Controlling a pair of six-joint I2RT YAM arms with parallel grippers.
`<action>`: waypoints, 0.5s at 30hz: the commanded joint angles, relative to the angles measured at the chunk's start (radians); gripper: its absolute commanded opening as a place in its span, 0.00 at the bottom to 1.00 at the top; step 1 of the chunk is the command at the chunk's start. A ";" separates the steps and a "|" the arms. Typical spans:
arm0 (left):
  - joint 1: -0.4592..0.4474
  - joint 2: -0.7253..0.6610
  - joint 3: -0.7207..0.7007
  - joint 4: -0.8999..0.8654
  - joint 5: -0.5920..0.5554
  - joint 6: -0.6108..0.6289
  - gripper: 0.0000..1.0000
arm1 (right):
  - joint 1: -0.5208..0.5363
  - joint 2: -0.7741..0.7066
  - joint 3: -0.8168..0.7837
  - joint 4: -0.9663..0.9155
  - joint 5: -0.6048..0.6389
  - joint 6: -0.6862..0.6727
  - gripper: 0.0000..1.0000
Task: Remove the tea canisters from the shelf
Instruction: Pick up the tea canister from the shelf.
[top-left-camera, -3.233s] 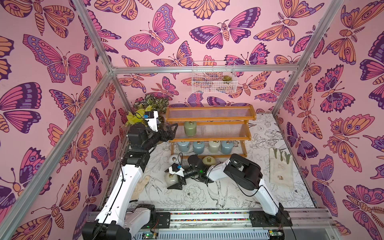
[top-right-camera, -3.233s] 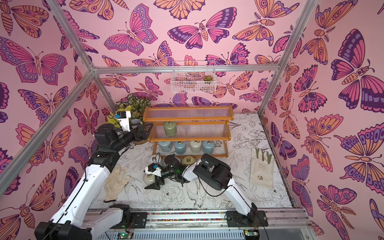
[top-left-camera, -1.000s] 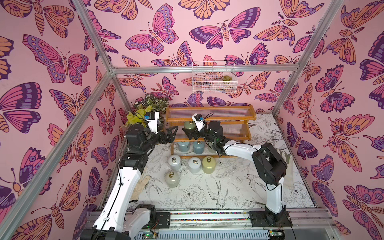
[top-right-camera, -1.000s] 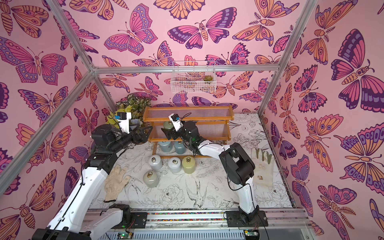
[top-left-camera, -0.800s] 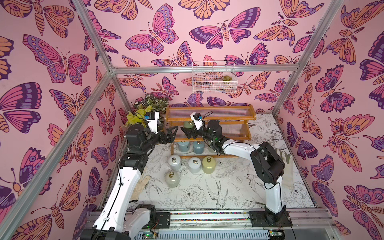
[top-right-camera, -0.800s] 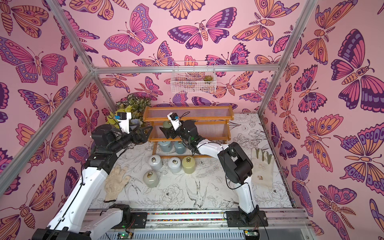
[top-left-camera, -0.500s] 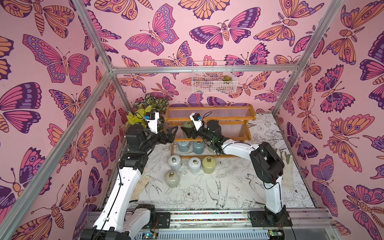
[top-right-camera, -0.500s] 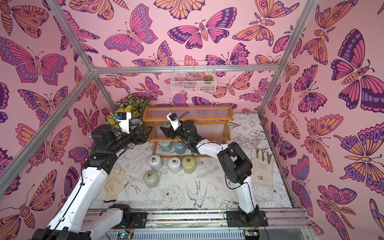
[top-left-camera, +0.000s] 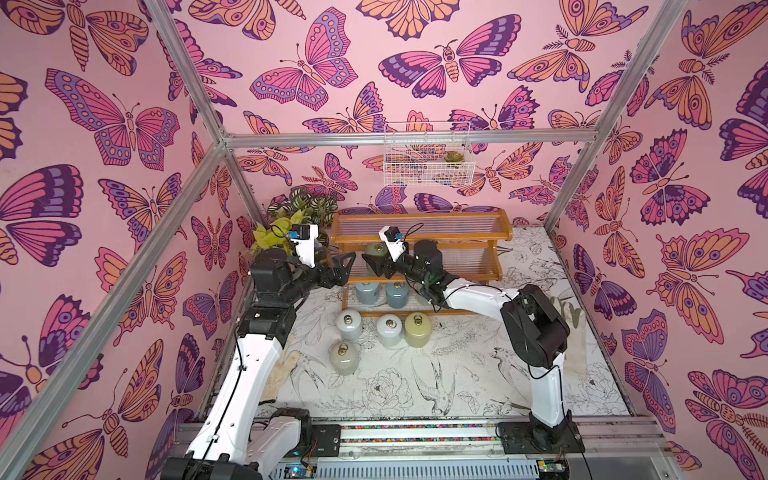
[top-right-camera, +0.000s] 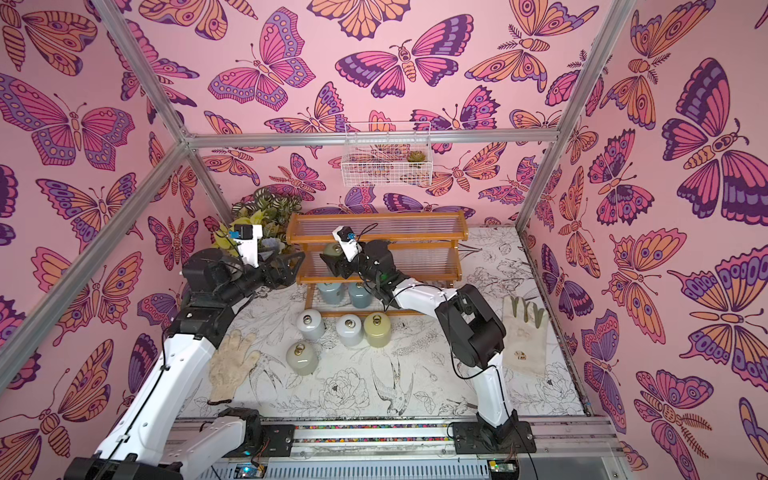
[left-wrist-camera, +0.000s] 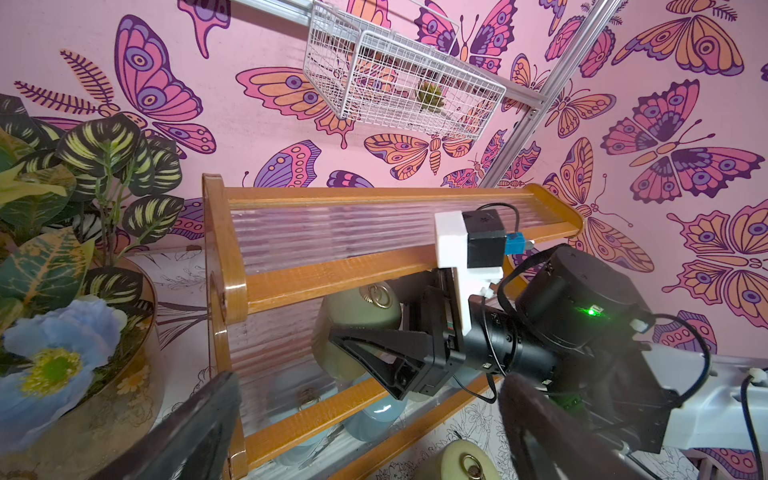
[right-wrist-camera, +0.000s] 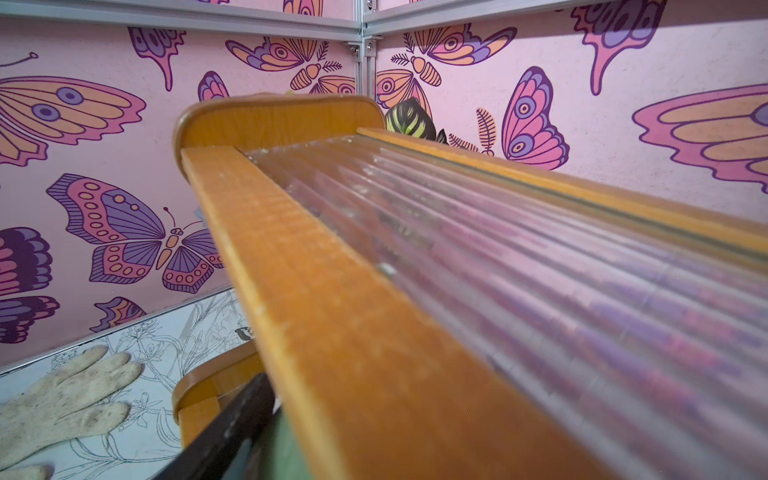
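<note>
Inside pink butterfly cell, over floral-print desk (top-left-camera: 457, 374): seeing shelf (top-left-camera: 422, 240) at back. Clenching right hand (top-left-camera: 371, 265) on sage green canister (top-left-camera: 374, 250), sitting on middle tier near shelf's left end. Seeing, in left wrist view, one finger (left-wrist-camera: 374, 341) crossing canister's body, brass ring pull showing above it. Hovering left hand (top-left-camera: 347, 269) released, jaws spread, just off shelf's left end, tips facing right hand, near canister but apart. Spotting two blue-grey canisters (top-left-camera: 365, 294) (top-left-camera: 396, 294) on bottom tier, below gripped one. Counting four on desk before shelf: white canister (top-left-camera: 348, 325), pale blue canister (top-left-camera: 389, 329), yellow-green canister (top-left-camera: 417, 329) in a row; grey-green canister (top-left-camera: 343, 357) nearer front.
</note>
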 joint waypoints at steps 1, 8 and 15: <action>0.007 -0.007 0.018 0.003 0.013 0.015 1.00 | -0.008 -0.058 -0.031 -0.009 -0.060 0.002 0.52; 0.006 -0.005 0.018 0.003 0.008 0.013 1.00 | -0.008 -0.149 -0.138 0.087 -0.214 0.032 0.52; 0.007 0.008 0.021 0.004 -0.001 0.006 1.00 | 0.010 -0.269 -0.286 0.174 -0.306 0.069 0.53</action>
